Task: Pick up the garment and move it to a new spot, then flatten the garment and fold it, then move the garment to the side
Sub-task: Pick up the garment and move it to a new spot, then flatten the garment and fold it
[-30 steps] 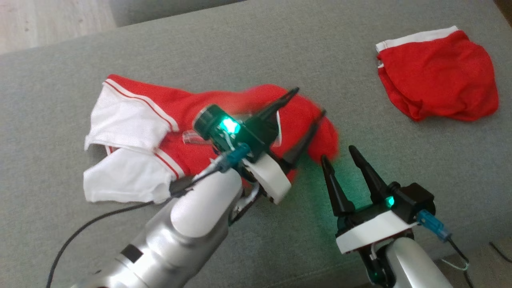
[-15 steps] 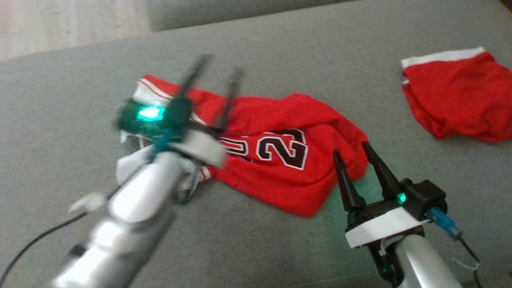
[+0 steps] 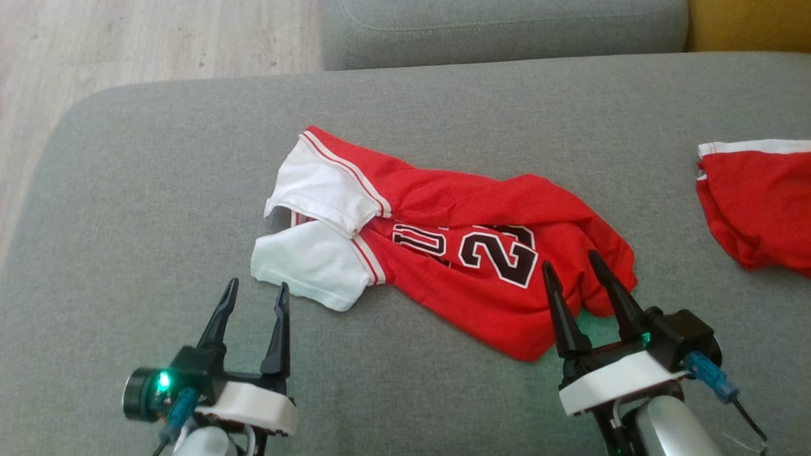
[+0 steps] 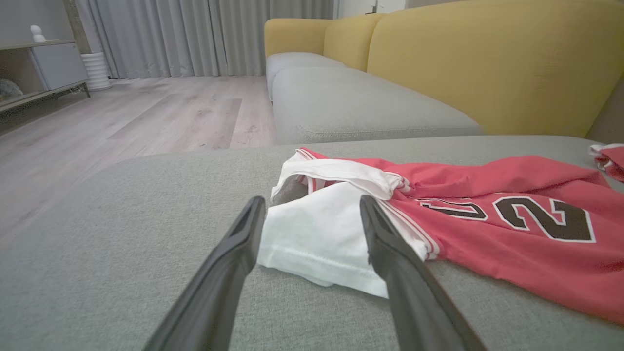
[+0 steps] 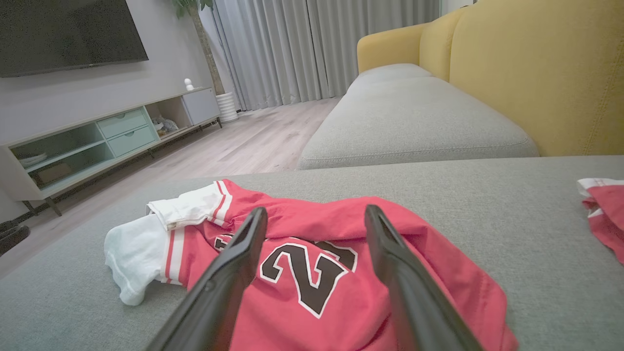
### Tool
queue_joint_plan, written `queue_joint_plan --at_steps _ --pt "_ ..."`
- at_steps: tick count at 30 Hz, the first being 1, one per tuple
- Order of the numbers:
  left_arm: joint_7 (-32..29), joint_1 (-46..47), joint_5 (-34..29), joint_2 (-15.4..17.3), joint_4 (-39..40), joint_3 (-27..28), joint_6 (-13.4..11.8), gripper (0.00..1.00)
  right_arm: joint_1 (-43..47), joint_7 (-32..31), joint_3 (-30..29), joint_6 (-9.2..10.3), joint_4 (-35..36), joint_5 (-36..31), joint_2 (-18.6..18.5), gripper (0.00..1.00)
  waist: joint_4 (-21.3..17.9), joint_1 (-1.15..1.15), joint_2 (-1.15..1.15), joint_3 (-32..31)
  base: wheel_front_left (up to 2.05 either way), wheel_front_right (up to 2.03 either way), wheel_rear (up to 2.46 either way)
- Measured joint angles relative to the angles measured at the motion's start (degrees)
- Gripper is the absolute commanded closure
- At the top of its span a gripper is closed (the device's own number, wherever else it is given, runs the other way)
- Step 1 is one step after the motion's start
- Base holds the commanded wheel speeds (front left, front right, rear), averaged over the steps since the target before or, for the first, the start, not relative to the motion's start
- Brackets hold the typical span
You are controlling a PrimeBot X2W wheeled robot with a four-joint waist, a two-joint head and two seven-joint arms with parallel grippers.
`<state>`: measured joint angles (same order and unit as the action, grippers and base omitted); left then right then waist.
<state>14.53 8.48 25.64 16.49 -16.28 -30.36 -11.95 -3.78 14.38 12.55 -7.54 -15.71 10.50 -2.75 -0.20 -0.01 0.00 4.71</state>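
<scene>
I'm looking down on the grey sofa cushion (image 3: 158,190), where the red jersey (image 3: 456,196) is lying crumpled near its middle, white sleeves at the left end. A second red garment (image 3: 754,202) is sitting well apart at the right. My left gripper (image 3: 258,285) is hovering spread open near a white sleeve. My right gripper (image 3: 569,259) is standing open and empty by the jersey's right end.

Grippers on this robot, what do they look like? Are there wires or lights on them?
The left gripper and the right gripper each have two long, black, tapering fingers set on a white block. Behind that is a black housing with a small green light, and a blue plug with a thin dark cable. The right forearm is smooth and silvery white.
</scene>
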Motion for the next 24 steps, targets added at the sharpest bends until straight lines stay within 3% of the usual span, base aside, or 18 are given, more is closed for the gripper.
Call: queue_joint_plan --at_steps 5,15,24 --pt "0.0 -0.2 -0.86 -0.89 -0.82 1.97 1.62 0.0 -0.02 0.0 0.74 0.0 0.0 0.0 0.0 0.0 -0.26 0.01 0.0 0.31 0.0 0.0 0.0" --pt "-6.21 12.06 -0.93 -0.74 -15.9 2.59 1.94 0.0 -0.57 0.0 1.04 0.0 0.25 0.0 0.0 0.0 -3.01 0.01 0.0 5.41 0.0 0.0 0.0" --pt "-8.23 16.22 -0.58 -0.76 -24.63 2.52 4.52 0.0 -2.71 0.0 0.6 0.0 0.56 0.0 0.0 0.0 -5.03 0.02 0.0 8.51 0.0 0.0 0.0"
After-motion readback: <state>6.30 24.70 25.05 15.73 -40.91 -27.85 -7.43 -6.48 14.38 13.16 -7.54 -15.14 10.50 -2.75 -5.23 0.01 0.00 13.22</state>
